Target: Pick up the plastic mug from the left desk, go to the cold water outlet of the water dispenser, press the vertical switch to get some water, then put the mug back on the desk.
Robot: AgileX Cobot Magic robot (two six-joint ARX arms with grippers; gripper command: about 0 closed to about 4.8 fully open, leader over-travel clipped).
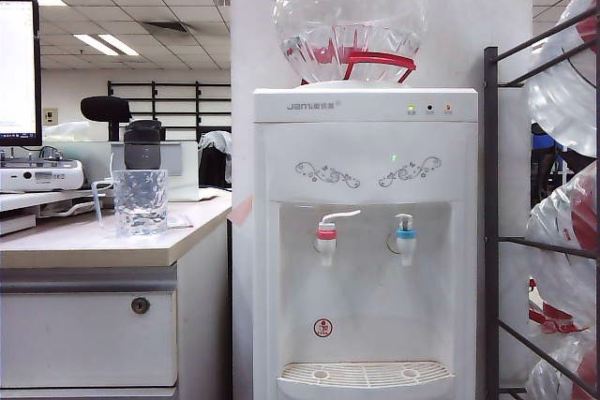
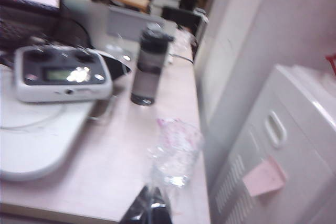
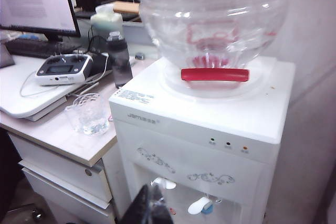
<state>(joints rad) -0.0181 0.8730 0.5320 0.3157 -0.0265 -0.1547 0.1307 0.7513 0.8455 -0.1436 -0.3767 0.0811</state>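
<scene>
The clear plastic mug (image 1: pixel 141 201) stands near the front corner of the left desk (image 1: pixel 103 248), a little water in its bottom. To its right is the water dispenser (image 1: pixel 364 166); its cold water outlet (image 1: pixel 405 243) with the blue collar carries the vertical switch (image 1: pixel 404 222). Neither gripper shows in the exterior view. In the left wrist view my left gripper (image 2: pixel 150 207) is shut and empty, hovering just short of the mug (image 2: pixel 176 153). In the right wrist view my right gripper (image 3: pixel 150 203) is shut and empty, high in front of the dispenser (image 3: pixel 210 124), with the mug (image 3: pixel 90 113) off to one side.
A dark grey bottle (image 1: pixel 142 145) stands behind the mug. A white controller box (image 2: pixel 62 73) and a monitor (image 1: pixel 19 72) sit further back on the desk. The red-collared tap (image 1: pixel 326 231) is left of the blue one. A metal rack with water bottles (image 1: pixel 562 231) stands right of the dispenser.
</scene>
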